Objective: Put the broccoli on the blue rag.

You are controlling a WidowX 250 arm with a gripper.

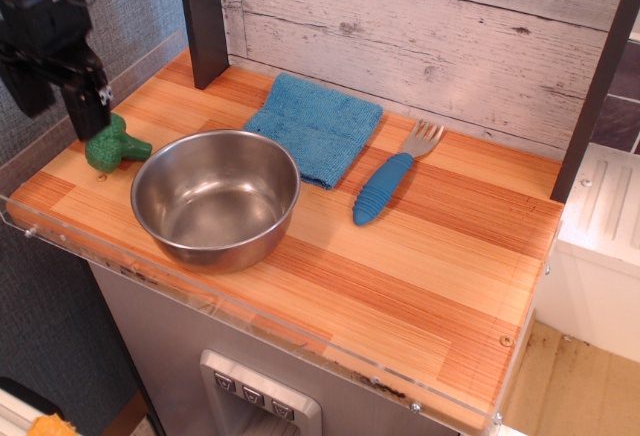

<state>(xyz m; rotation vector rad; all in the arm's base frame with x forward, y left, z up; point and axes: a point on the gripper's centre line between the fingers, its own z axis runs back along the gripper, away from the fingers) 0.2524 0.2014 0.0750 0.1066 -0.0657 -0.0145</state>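
Note:
The green toy broccoli (116,148) lies on the wooden table at the far left, just left of the steel bowl, its head partly hidden behind a gripper finger. The blue rag (316,126) lies flat at the back, behind the bowl. My black gripper (58,111) hangs open and empty above the table's left edge. Its right finger (88,106) is right over the broccoli's head. Its left finger is past the table edge.
A steel bowl (215,199) stands at the front left, next to the broccoli. A fork with a ribbed blue handle (384,186) lies right of the rag. A dark post (203,18) stands at the back left. A clear rail (250,318) runs along the front edge.

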